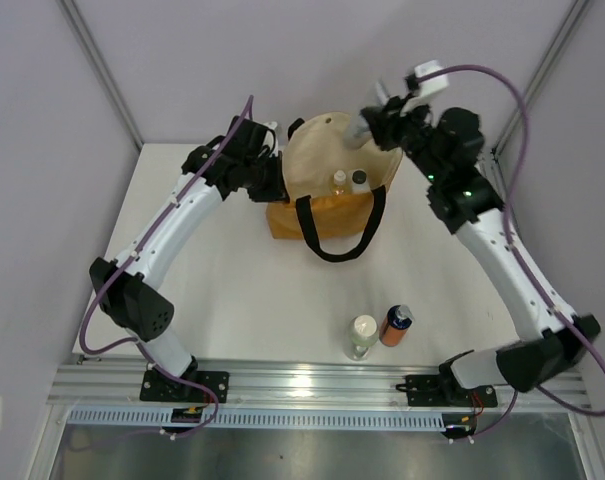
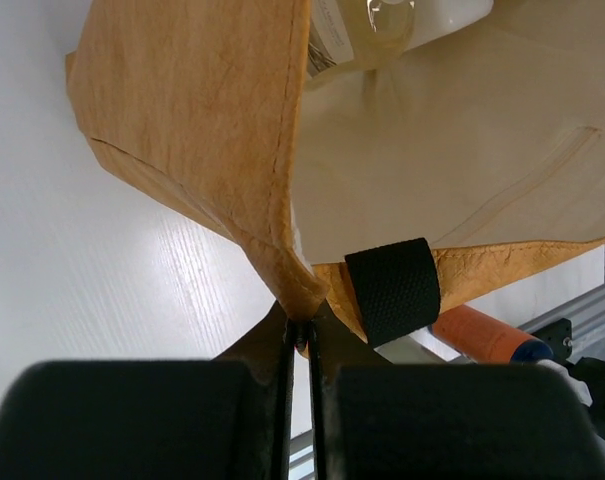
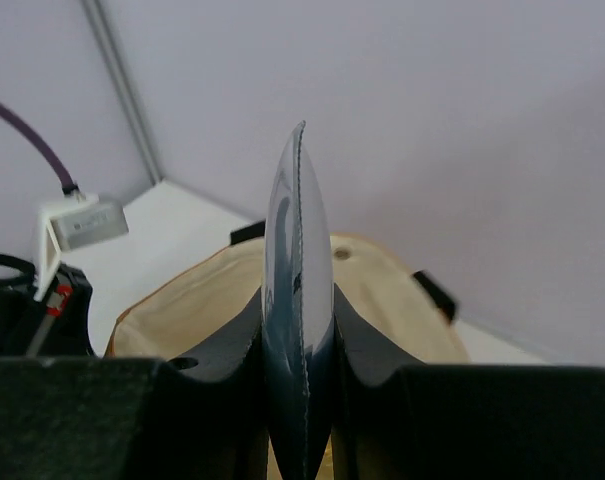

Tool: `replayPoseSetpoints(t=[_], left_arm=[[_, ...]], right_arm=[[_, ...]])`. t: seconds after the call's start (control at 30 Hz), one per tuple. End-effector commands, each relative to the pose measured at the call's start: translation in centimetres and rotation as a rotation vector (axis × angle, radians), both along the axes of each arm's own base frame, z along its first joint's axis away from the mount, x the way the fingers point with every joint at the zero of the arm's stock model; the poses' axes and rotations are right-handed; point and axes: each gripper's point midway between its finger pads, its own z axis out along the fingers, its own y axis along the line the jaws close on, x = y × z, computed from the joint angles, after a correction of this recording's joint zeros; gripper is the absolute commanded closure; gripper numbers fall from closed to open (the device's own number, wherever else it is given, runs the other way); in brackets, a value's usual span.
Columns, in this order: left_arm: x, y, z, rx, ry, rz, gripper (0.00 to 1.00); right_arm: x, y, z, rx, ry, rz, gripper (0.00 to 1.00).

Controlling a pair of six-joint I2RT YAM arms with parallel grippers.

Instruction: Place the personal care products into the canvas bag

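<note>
The mustard-tan canvas bag [image 1: 327,195] stands open at the far middle of the table, its black loop handle [image 1: 339,240] hanging to the front. My left gripper [image 1: 272,180] is shut on the bag's left rim [image 2: 300,290]. My right gripper [image 1: 377,122] is shut on a slim silvery-grey product [image 3: 299,280] and holds it over the bag's far right rim [image 3: 382,290]. A rounded yellowish bottle [image 1: 339,181] and a small grey-capped bottle [image 1: 359,179] sit inside the bag. A clear white-capped bottle [image 1: 362,335] and an orange dark-capped bottle [image 1: 396,325] stand on the table near the front.
The white table [image 1: 232,290] ends at a metal rail [image 1: 312,385] in front. Grey walls and corner posts close the back and sides. Purple cables loop off both arms. The orange bottle also shows in the left wrist view [image 2: 482,337].
</note>
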Motion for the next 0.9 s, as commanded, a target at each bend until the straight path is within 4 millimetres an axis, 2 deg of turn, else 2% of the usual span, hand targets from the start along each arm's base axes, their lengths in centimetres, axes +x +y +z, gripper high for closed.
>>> replayPoseSetpoints(t=[0.0,0.03,0.1,0.13,0.23,0.27,0.47,0.5,0.57,0.6,0.67,0.77,0.87], left_arm=[[-1.1,-1.2,3.9,-0.125,-0.079,-0.035,0.95],[-1.4,-1.3,3.7,-0.129,-0.074,-0.04,0.95],[-1.5,-1.3,3.5,-0.134,-0.073,-0.039,0.95],[-1.5,-1.4,3.5,-0.14,-0.069,-0.042,0.95],[-1.6,-1.4,3.0,-0.136,-0.055,-0.041,0.95],[-1.6,-1.4,3.0,-0.135,-0.056,-0.04,0.95],[-1.7,-1.2,2.8,-0.133,-0.053,-0.034,0.93],[-1.6,-1.2,2.8,-0.129,-0.055,-0.031,0.93],[-1.6,-1.2,2.7,-0.126,-0.055,-0.029,0.92],[-1.7,-1.1,2.8,-0.128,-0.058,-0.029,0.92],[-1.7,-1.1,2.7,-0.122,-0.054,-0.026,0.91],[-1.6,-0.9,2.7,-0.116,-0.058,-0.022,0.9],[-1.5,-0.8,2.7,-0.111,-0.061,-0.019,0.88]], right_arm=[[1.0,4.2,0.9,0.014,-0.076,0.056,1.0],[2.1,5.5,-0.8,0.005,-0.059,0.067,1.0],[2.9,7.1,-2.4,0.004,-0.04,0.076,1.0],[4.0,7.9,-3.9,-0.006,-0.023,0.078,1.0],[5.3,8.9,-6.3,-0.024,0.007,0.075,1.0],[6.0,9.5,-7.7,-0.039,0.029,0.079,1.0],[7.8,10.6,-12.6,-0.102,0.086,0.068,1.0],[8.2,10.7,-14.1,-0.117,0.11,0.062,1.0],[8.6,10.9,-15.6,-0.129,0.131,0.061,1.0],[8.6,11.0,-17.0,-0.141,0.15,0.066,1.0],[8.7,11.2,-17.7,-0.137,0.148,0.068,1.0],[9.0,11.3,-20.0,-0.179,0.19,0.059,1.0],[9.2,11.0,-22.2,-0.205,0.236,0.037,0.92]])
